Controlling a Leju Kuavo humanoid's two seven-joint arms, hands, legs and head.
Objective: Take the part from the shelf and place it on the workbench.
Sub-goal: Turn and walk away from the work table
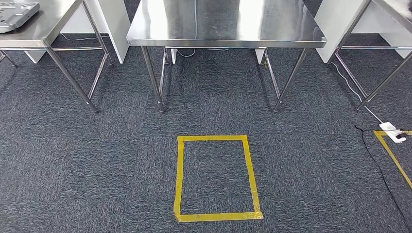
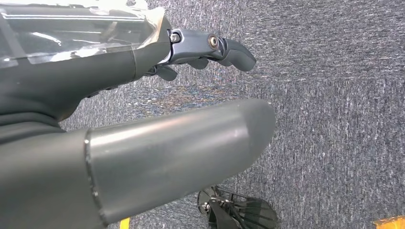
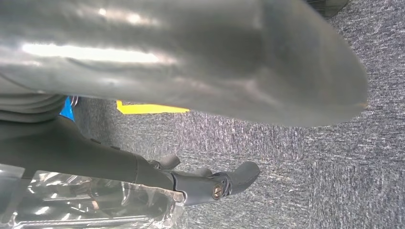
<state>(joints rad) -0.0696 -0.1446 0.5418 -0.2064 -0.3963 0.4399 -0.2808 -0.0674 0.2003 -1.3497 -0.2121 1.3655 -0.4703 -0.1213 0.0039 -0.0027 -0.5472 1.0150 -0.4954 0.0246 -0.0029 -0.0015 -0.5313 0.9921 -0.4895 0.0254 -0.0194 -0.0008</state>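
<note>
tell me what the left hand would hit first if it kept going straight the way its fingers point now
Probably nothing but the dark grey carpet. In the left wrist view the left hand hangs with its fingers apart and nothing in them, pointing out over bare floor. Depth is unclear, so that is a guess.

Grey metal part (image 1: 17,14), upper left of the head view: cut off by the frame edges; form indeterminable.

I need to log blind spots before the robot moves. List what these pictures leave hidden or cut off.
- Grey metal part on the left steel table: cut by the head view's edge.
- Shelf: cannot be made out.
- Left hand: thumb hides the palm side; it seems to hold nothing.
- Right hand: likewise.
- White object on the carpet: too small to identify.
</note>
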